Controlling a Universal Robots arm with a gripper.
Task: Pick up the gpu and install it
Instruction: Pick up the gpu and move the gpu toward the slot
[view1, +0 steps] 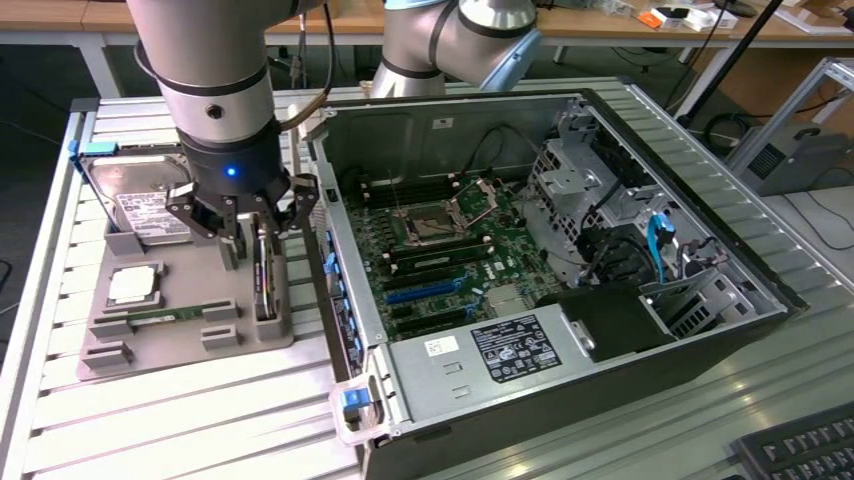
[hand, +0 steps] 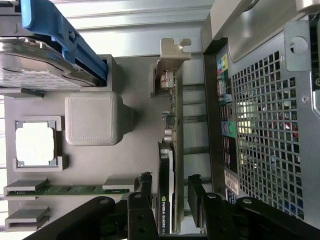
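Note:
The gpu (view1: 267, 290) is a thin dark card standing on its long edge in a slot of the grey holder tray (view1: 174, 350), just outside the open computer case (view1: 534, 250). In the wrist view the gpu (hand: 167, 150) is seen edge-on, with its silvery bracket end (hand: 175, 50) at the far end. My gripper (view1: 258, 245) hangs right above the card and is open. Its black fingers (hand: 145, 192) straddle the card's near end (hand: 170, 197), one on each side, with a small gap on both sides.
The tray also holds a silver hard drive in a blue caddy (view1: 147, 195), a CPU (view1: 134, 285) and a green RAM stick (view1: 167, 315). Inside the case lie the motherboard (view1: 441, 260), its blue expansion slots (view1: 427, 290) and the power supply (view1: 494, 355). A keyboard (view1: 801, 450) lies at the exterior view's lower right.

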